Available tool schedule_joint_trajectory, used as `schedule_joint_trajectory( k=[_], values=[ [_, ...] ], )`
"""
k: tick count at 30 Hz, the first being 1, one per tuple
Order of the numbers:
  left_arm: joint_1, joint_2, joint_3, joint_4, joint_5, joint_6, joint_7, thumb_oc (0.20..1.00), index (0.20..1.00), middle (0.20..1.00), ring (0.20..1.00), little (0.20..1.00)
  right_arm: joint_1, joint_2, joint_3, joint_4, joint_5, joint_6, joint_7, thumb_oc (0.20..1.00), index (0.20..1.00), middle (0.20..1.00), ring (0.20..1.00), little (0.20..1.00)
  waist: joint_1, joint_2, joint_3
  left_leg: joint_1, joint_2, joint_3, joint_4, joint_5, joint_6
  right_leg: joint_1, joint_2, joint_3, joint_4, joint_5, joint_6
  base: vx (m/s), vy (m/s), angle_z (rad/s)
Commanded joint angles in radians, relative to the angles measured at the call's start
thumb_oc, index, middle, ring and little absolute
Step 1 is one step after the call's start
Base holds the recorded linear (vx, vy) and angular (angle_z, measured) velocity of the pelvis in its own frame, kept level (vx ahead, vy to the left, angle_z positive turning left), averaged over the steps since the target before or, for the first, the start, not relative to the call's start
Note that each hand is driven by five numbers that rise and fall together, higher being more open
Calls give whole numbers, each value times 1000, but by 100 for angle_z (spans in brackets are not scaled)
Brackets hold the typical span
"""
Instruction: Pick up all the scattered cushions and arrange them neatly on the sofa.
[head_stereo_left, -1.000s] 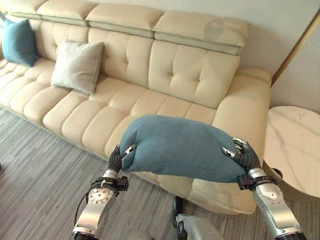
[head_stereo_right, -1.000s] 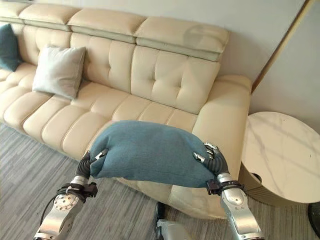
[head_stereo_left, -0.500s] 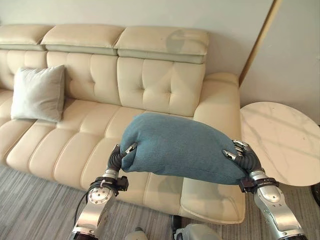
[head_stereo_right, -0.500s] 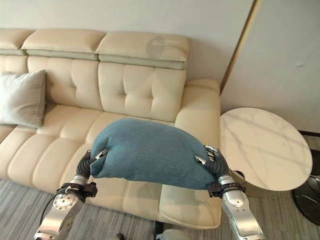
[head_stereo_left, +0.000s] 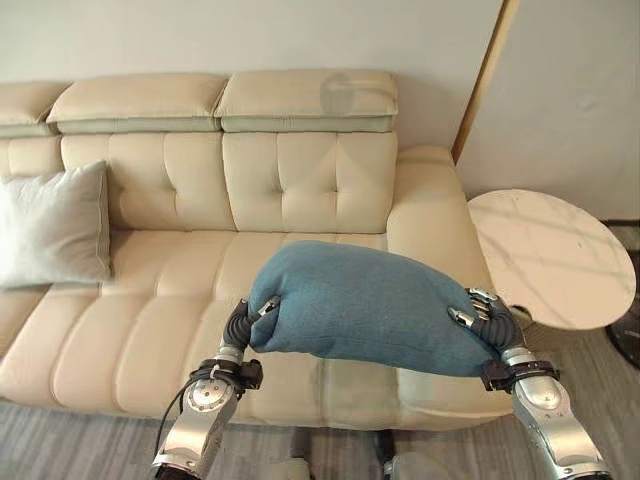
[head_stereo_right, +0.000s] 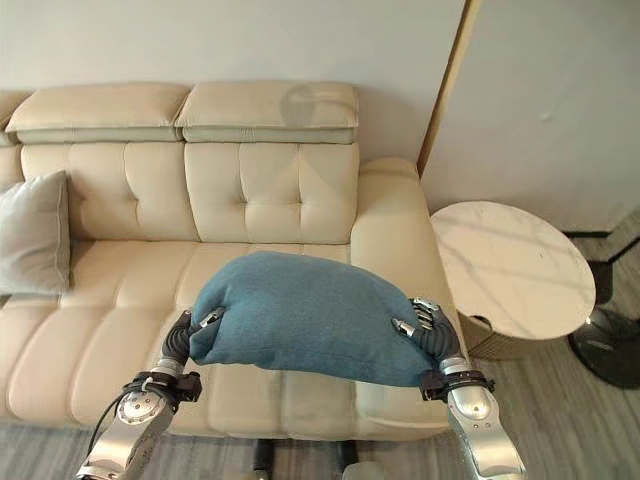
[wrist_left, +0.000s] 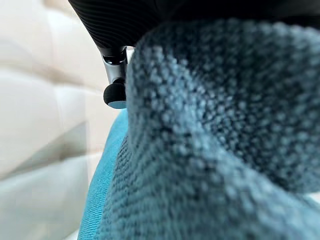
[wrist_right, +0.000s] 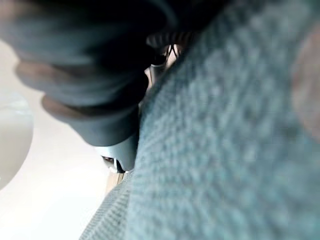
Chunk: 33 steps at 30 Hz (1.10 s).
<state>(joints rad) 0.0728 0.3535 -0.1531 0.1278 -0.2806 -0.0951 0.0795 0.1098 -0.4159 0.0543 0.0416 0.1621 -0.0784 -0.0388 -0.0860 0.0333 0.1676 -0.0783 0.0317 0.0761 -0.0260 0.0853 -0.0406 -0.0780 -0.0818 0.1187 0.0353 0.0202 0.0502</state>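
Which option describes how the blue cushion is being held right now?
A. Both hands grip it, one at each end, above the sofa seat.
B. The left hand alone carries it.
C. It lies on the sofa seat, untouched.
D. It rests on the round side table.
A: the left hand and the right hand clasp opposite ends of the blue cushion, held up in front of the sofa.

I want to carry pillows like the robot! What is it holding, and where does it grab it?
The blue cushion, gripped at its two ends: left hand, right hand.
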Motion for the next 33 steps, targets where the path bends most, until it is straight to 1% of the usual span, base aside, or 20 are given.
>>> schedule_joint_trajectory(
  k=[1,2,3,5,7,8,9,10,11,12,14,15,17,20,24,29,30,31,32,33],
  values=[
    [-64,79,97,-122,39,-112,28,200,200,200,200,200,-93,37,-5,-46,-10,-65,-4,200,200,200,200,200,36,-67,-20,-11,16,38,105,-140,4,18,-98,-51,96,-74,111,-29,242,-89],
    [-62,83,104,-127,38,-113,31,200,200,200,200,200,-101,47,3,-47,-6,-67,-2,200,200,200,200,200,42,-67,-13,-6,15,57,102,-141,8,-4,-99,-85,129,-68,110,2,236,-94],
    [-55,81,105,-125,37,-112,27,200,200,200,200,200,-100,56,10,-44,0,-68,0,200,200,200,200,200,41,-70,-11,4,6,70,97,-140,12,-20,-82,-105,150,-69,105,44,214,-97],
    [-37,76,115,-118,45,-108,22,200,200,200,200,200,-102,60,15,-33,7,-67,3,200,200,200,200,200,44,-75,-13,27,-18,82,80,-146,21,-27,-44,-123,131,-70,96,81,174,-62],
    [-28,77,122,-112,44,-103,19,200,200,200,200,200,-123,62,30,-20,22,-67,2,200,200,200,200,200,51,-75,-3,48,-42,97,54,-151,27,-65,2,-169,99,-52,80,47,115,-49],
    [-34,77,119,-100,44,-104,24,200,200,200,200,200,-129,65,36,-7,30,-70,-4,200,200,200,200,200,48,-75,2,53,-51,99,48,-157,29,-76,14,-190,81,-49,75,48,82,-41],
    [-38,79,122,-97,44,-106,20,200,200,200,200,200,-134,65,35,-10,33,-68,-3,200,200,200,200,200,47,-70,5,50,-52,94,51,-156,28,-82,10,-190,72,-49,80,75,67,0],
    [-51,76,115,-89,43,-103,26,200,200,200,200,200,-139,68,39,-12,37,-73,-6,200,200,200,200,200,40,-68,10,46,-59,82,51,-155,29,-100,27,-161,78,-49,73,85,65,31],
    [-70,67,103,-61,37,-108,36,200,200,200,200,200,-145,73,40,-3,49,-77,-19,200,200,200,200,200,35,-65,15,42,-70,66,55,-158,32,-97,42,-117,84,-55,66,55,59,57],
    [-88,69,98,-49,39,-110,45,200,200,200,200,200,-175,73,56,1,53,-80,-26,200,200,200,200,200,45,-63,19,29,-76,64,52,-153,33,-108,39,-107,80,-41,65,22,39,70],
    [-123,79,84,-24,48,-117,63,200,200,200,200,200,-234,80,89,14,74,-93,-49,200,200,200,200,200,59,-54,19,7,-84,64,41,-148,34,-114,22,-136,60,-27,64,-25,-19,61],
    [-183,89,62,0,48,-123,85,200,200,200,200,200,-297,95,118,18,92,-109,-66,200,200,200,200,200,65,-42,20,-30,-87,58,39,-142,35,-137,21,-137,40,-15,62,-42,-37,26],
    [-217,99,52,15,47,-129,100,200,200,200,200,200,-349,102,135,26,102,-115,-81,200,200,200,200,200,69,-37,20,-55,-87,58,38,-140,36,-161,19,-137,36,-8,63,-68,-22,22],
    [-343,118,-2,65,43,-148,147,200,200,200,200,200,-485,140,178,54,123,-142,-131,200,200,200,200,200,80,-19,25,-116,-88,53,32,-122,35,-213,17,-133,34,0,60,-70,-30,10],
    [-597,162,-103,165,27,-185,228,200,200,200,200,200,-744,178,217,133,146,-184,-232,200,200,200,200,200,93,-3,45,-171,-86,41,21,-94,26,-262,19,-131,34,7,61,-20,-40,16],
    [-928,234,-205,293,19,-218,306,200,200,200,200,200,-1027,153,231,215,132,-221,-335,200,200,200,200,200,101,5,65,-203,-87,23,-7,-64,13,-289,25,-133,17,19,68,21,-44,7],
    [-980,248,-227,310,29,-223,314,200,200,200,200,200,-1067,149,236,229,130,-229,-346,200,200,200,200,200,102,6,63,-204,-87,18,-16,-63,11,-290,27,-131,13,18,70,12,-25,5],
    [-984,249,-228,313,28,-224,314,200,200,200,200,200,-1071,148,235,231,130,-229,-346,200,200,200,200,200,103,5,64,-209,-87,19,-16,-58,11,-294,26,-131,11,23,70,33,-24,5],
    [-1033,260,-239,332,31,-227,329,200,200,200,200,200,-1116,133,241,242,117,-232,-365,200,200,200,200,200,103,6,64,-210,-86,15,-25,-56,8,-297,28,-131,8,21,73,31,-30,6],
    [-1139,292,-279,377,45,-243,341,200,200,200,200,200,-1203,97,254,279,112,-249,-383,200,200,200,200,200,106,6,65,-222,-86,10,-43,-42,4,-309,30,-130,-5,34,78,79,-43,5]
  ],
)
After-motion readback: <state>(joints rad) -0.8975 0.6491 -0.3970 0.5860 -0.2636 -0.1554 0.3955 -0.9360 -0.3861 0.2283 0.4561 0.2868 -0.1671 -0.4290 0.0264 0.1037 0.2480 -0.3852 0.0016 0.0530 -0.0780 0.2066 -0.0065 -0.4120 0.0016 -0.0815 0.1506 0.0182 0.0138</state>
